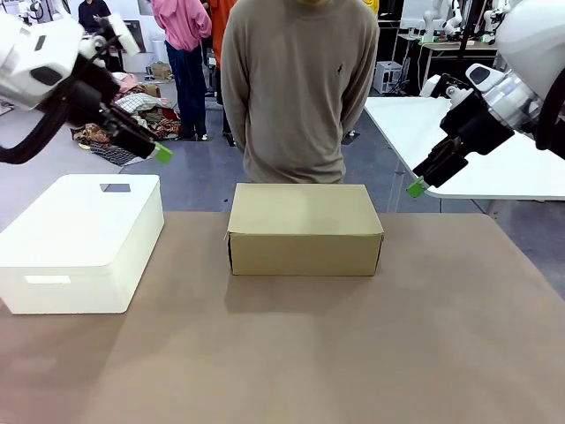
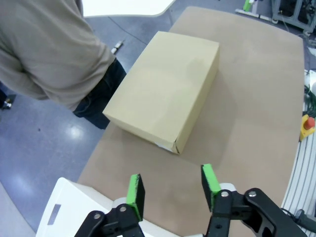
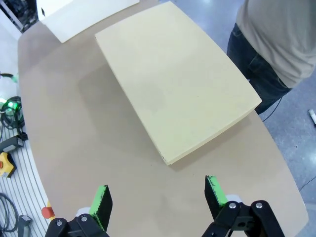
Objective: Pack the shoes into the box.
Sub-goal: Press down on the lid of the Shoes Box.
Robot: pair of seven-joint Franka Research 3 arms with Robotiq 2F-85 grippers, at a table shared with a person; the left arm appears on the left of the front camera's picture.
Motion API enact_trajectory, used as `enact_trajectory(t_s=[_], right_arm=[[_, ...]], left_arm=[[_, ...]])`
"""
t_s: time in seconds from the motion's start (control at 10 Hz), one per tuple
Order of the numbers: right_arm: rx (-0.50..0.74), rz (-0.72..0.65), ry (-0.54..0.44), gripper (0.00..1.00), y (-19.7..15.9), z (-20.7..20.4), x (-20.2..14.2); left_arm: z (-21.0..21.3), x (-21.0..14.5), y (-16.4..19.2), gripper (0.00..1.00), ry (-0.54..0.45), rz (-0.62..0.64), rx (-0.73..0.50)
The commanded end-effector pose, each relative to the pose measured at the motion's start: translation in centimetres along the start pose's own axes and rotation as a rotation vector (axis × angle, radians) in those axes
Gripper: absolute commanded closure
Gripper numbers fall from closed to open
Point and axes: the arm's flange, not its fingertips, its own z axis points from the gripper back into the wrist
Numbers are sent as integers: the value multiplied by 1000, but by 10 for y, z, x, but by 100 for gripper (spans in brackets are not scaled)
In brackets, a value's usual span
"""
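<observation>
The box (image 1: 305, 228) sits shut at the far middle of the table (image 1: 353, 353), tan cardboard, lid flat, edges crisp; from the left wrist view a sliver of white peeks out at its near bottom corner (image 2: 163, 145), too small to make out; whatever is inside is hidden by the lid. Right behind it stands a person in a grey-beige sweater (image 1: 300, 88), close to the table's far edge, arms drawn back so the hands are out of sight. Off to the box's left, well apart, rests a white rounded plastic container (image 1: 84, 243), open at the top, part of it cut off at the picture's edge. Nothing lies between the box and either arm. The left gripper (image 2: 173, 187) hangs high over the container's side, jaws set wide, nothing between the green pads (image 2: 134, 191); the right gripper (image 3: 160, 200) hovers up off the table's right end, jaws spread wide too and empty; in the front view both show side-on, so the gap is hard to read there.
</observation>
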Motion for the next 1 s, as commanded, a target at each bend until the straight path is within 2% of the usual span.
enact_trajectory(t_s=[0.0,0.1,0.6,0.8,0.9], right_arm=[[-5,-7,0,0,0,-1,2],[-5,-7,0,0,0,-1,2],[-5,-7,0,0,0,-1,2],[-5,-7,0,0,0,-1,2],[-5,-7,0,0,0,-1,2]], left_arm=[[-12,23,8,97,13,54,-21],[-18,30,10,100,17,69,-25],[-50,46,22,100,35,172,-97],[-47,39,25,100,48,167,-119],[-53,42,20,100,39,158,-83]])
